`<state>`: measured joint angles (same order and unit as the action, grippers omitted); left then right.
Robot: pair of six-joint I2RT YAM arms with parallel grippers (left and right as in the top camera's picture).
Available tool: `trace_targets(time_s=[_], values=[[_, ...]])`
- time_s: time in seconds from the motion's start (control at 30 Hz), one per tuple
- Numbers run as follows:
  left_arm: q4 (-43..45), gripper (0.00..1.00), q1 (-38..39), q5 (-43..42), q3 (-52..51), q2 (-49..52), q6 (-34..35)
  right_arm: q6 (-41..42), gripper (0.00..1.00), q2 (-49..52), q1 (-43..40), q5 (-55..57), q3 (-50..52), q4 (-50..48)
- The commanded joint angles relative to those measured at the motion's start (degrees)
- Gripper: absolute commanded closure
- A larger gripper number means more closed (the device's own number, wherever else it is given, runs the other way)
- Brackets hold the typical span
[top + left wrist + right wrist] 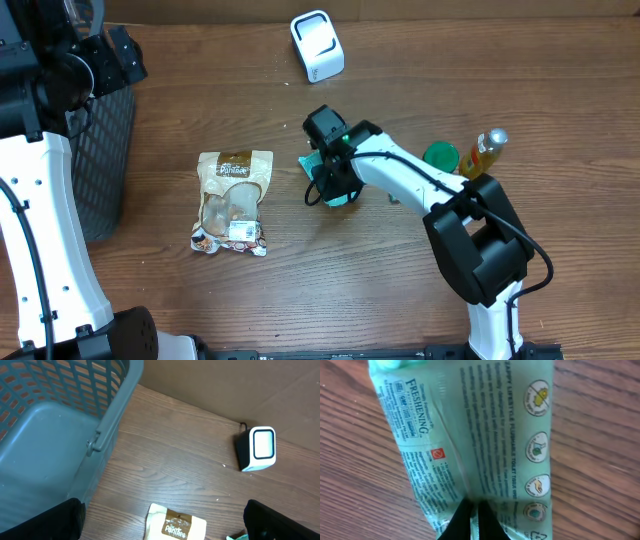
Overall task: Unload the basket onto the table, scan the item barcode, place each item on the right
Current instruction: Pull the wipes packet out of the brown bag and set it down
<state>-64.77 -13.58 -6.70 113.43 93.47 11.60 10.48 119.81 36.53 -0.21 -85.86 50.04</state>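
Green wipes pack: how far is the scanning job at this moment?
Done: the right hand is shut on the green pack. In hand: the pickup; the pack is at the middle of the table. Left: carry it to the white scanner and scan.

Bench (200, 120): brown wood-grain top, planks running left to right.

1. Basket (105, 160): grey plastic mesh, upright, at the left edge.
2. Barcode scanner (317, 45): small white unit with a dark side, near the far edge, about midway along it.
3. Snack pouch (233, 200): beige with a clear window, lying flat left of centre, a white label at its near end.
4. Wipes packet (480, 435): pale teal, printed side up, at the centre of the bench.
5. Green lid (440, 156): round, towards the right edge.
6. Bottle (480, 155): amber, tilted, just beside the green lid.
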Motion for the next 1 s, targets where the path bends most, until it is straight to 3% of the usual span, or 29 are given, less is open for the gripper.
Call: trace_targets(time_s=[0.0, 0.2, 0.4, 0.6, 0.97], values=[[0.07, 0.00, 0.11, -0.37, 1.46, 0.17, -0.90, -0.07, 0.95, -0.09, 1.46, -4.50, 4.02, -2.56], [0.07, 0.00, 0.11, -0.37, 1.46, 0.17, -0.92, -0.07, 0.81, -0.11, 1.75, -6.10, 1.97, -1.25], [0.07, 0.00, 0.11, -0.37, 1.46, 0.17, -0.92, -0.13, 0.68, -0.22, 1.38, -5.84, -8.24, 6.49], [0.07, 0.00, 0.11, -0.37, 1.46, 0.17, -0.90, -0.22, 0.54, -0.20, 1.22, 3.04, -12.33, 8.15], [0.09, 0.00, 0.11, -0.37, 1.46, 0.17, -0.90, -0.74, 0.53, -0.15, 0.83, 5.31, -6.78, 8.02]])
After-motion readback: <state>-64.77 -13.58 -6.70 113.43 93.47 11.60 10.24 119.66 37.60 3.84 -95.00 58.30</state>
